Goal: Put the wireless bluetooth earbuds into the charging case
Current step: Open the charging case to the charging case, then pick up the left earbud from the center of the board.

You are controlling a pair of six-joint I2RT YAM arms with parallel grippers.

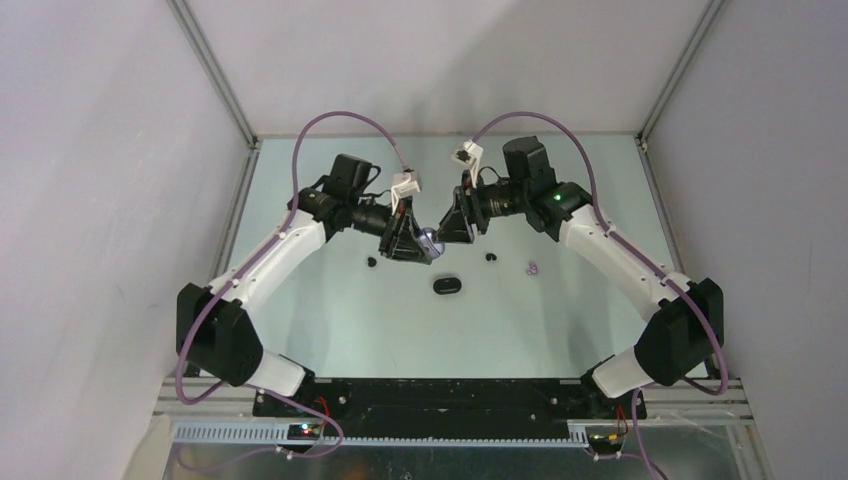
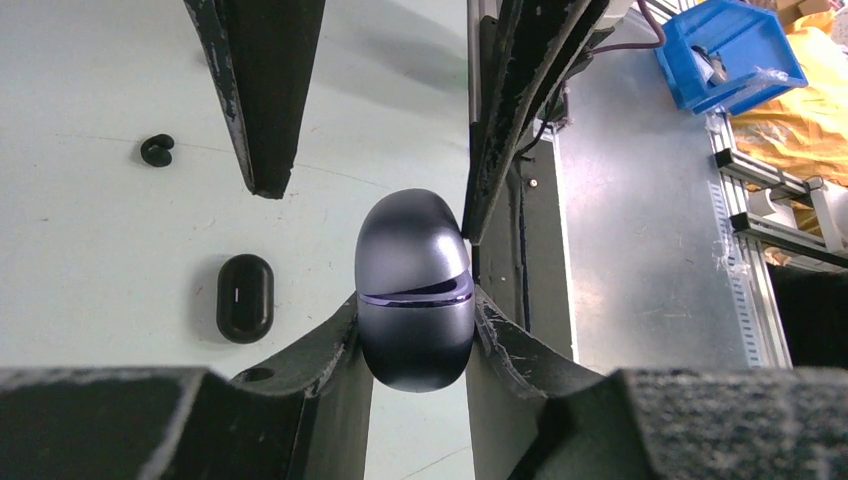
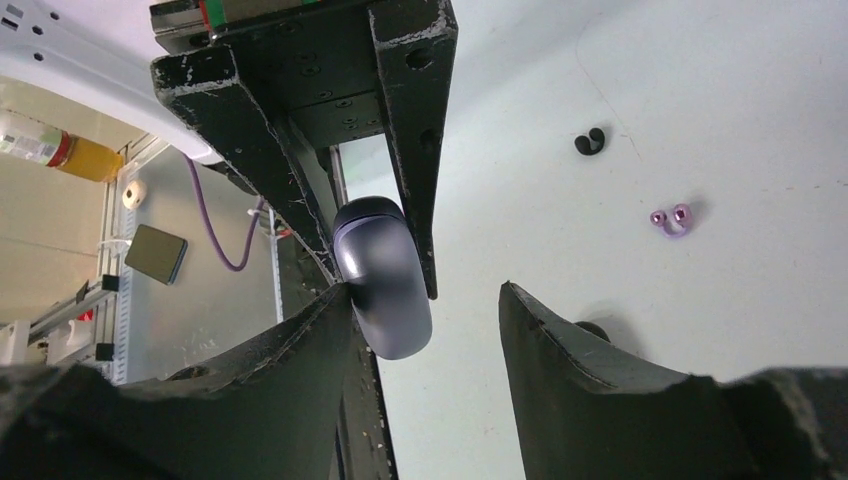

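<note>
Charging case [image 2: 415, 290] gripped lengthwise in left fingers [image 2: 322, 352].
Right fingers [image 3: 580, 350], spread open, flank its free end; lilac earbuds [image 1: 533, 268] lie right, nearer that arm.

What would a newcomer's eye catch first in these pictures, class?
A glossy grey oval case, clamped in the left arm's jaws above the middle of the table, the right arm's jaws open beside it. Below lie a black case, one black earbud to its left, another to its right, and lilac earbuds further right.
</note>
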